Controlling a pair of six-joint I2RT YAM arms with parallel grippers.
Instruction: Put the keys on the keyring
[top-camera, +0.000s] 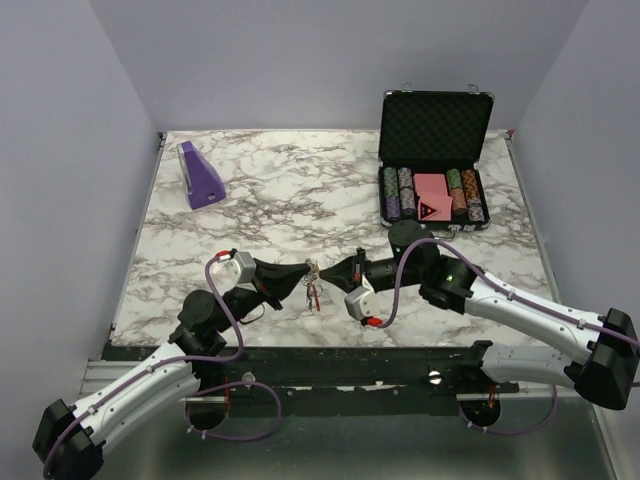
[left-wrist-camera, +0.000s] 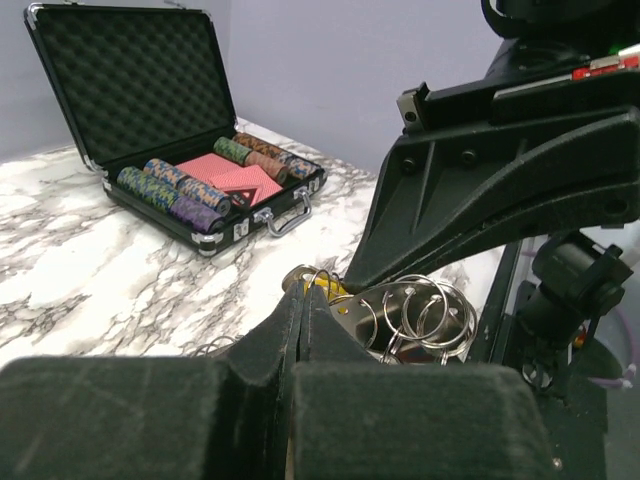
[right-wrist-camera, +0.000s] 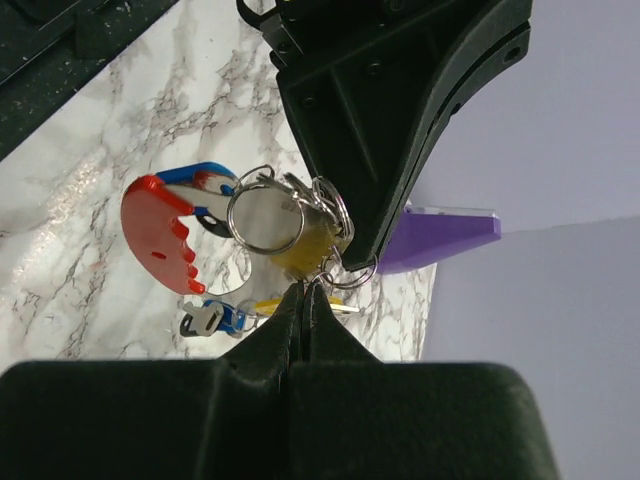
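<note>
1. Left claw (top-camera: 298, 276) and right claw (top-camera: 336, 271) meet tip to tip, the right clenched on the yellow key, the left on the keyring (top-camera: 313, 287).
2. Its red crescent (right-wrist-camera: 158, 240) and a blue key (right-wrist-camera: 224, 318) dangle near the table's (top-camera: 280, 190) front edge.
3. Open chip case (top-camera: 435, 125) stands far right.

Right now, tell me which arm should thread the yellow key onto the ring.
Right, probably. The right pincer, shut, has its tips at the yellow key beside the keyring. The left pincer, also shut, pinches the keyring from the opposite side, so it looks better used as the steadying hold.
</note>
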